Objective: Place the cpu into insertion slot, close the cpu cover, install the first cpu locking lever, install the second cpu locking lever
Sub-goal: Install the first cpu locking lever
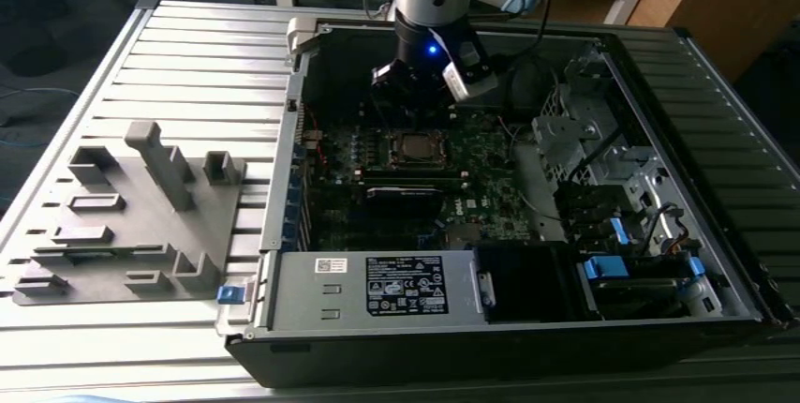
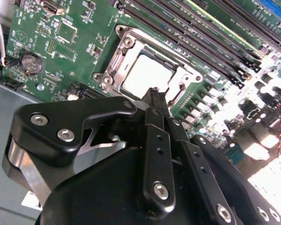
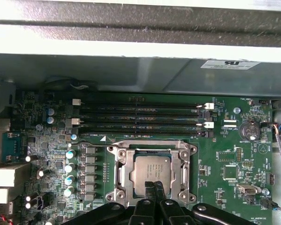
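Gripper (image 3: 154, 185) clenched on nothing, above flat silver-grey cpu (image 3: 152, 169) within cpu cover (image 3: 122, 173).

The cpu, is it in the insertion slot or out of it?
In. The cpu lies flat inside the silver-edged insertion slot, seen in both wrist views.

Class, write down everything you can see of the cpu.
The cpu is a flat square chip with a dull silver-grey metal top. It lies level amid the green circuit board, framed by the silver cpu cover. The tips of the shut pincer hang over one edge; whether they touch it cannot be told.
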Robot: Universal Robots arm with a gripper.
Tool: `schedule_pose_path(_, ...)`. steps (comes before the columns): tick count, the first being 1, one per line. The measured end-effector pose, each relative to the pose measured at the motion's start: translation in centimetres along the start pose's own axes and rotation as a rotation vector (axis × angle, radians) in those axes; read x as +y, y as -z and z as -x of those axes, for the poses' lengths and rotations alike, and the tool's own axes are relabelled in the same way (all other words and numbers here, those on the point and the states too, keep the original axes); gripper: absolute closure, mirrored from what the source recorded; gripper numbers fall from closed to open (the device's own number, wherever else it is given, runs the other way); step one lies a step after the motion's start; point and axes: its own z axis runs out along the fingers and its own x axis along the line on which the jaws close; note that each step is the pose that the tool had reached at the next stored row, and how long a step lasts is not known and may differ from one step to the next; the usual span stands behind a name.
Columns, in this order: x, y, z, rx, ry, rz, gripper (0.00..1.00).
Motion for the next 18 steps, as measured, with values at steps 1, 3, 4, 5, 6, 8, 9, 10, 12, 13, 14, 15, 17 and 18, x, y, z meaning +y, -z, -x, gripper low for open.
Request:
schedule_pose_path(1,0.0,0.0,0.0,-0.0001,0.0,0.0001,0.89)
schedule_pose_path(3,0.0,0.01,0.0,-0.0001,0.0,0.0002,0.89)
schedule_pose_path(4,0.0,0.01,0.0,-0.0001,0.0,0.0001,0.89)
schedule_pose_path(5,0.0,0.02,0.0,0.0,0.0,0.0,0.89)
schedule_pose_path(6,0.0,0.02,0.0,-0.0001,0.0,0.0001,0.89)
schedule_pose_path(8,0.0,0.04,0.0,0.0,0.0,0.0,0.89)
schedule_pose_path(9,0.0,0.08,0.0,0.0002,0.0,-0.0003,0.89)
schedule_pose_path(10,0.0,0.12,0.0,0.0002,0.0,-0.0004,0.89)
schedule_pose_path(12,0.01,0.19,0.01,0.0,0.0,0.0,0.89)
schedule_pose_path(13,0.01,0.22,0.01,-0.0001,0.0,0.0001,0.89)
schedule_pose_path(14,0.01,0.23,0.01,-0.0002,0.0,0.0003,0.89)
schedule_pose_path(15,0.01,0.26,0.02,-0.0001,0.0,0.0002,0.89)
schedule_pose_path(17,0.02,0.3,0.02,-0.0001,0.0,0.0001,0.89)
schedule_pose_path(18,0.02,0.31,0.02,0.0,0.0,0.0,0.89)
